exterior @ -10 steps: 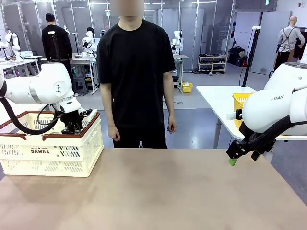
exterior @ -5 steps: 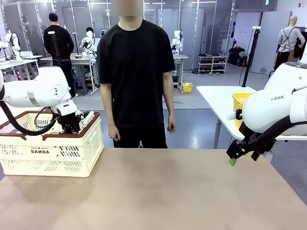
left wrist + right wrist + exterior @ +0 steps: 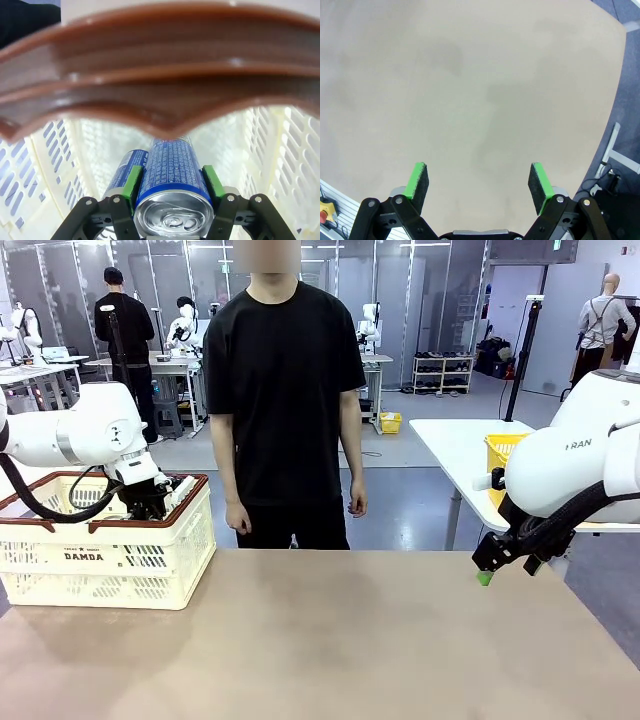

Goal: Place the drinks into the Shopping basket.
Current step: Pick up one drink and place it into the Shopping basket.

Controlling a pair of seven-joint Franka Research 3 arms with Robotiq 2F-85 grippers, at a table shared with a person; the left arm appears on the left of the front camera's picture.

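Observation:
In the left wrist view my left gripper is shut on a blue drink can with white lettering, its silver top facing the camera. A second blue can lies close beside it, lower in the Shopping basket. The basket's brown handle crosses just above. In the front view the left gripper reaches down inside the cream DAMDA basket at the table's left, its fingers hidden behind the rim. My right gripper hangs open over the table's right edge, and nothing sits between its pads.
A person in black stands at the far side of the table, arms hanging. The brown tabletop stretches between the basket and the right arm. A yellow mesh basket sits on another white table behind.
The left arm has shifted slightly left and lower with the can, deeper into the basket. The right arm and the person have not moved.

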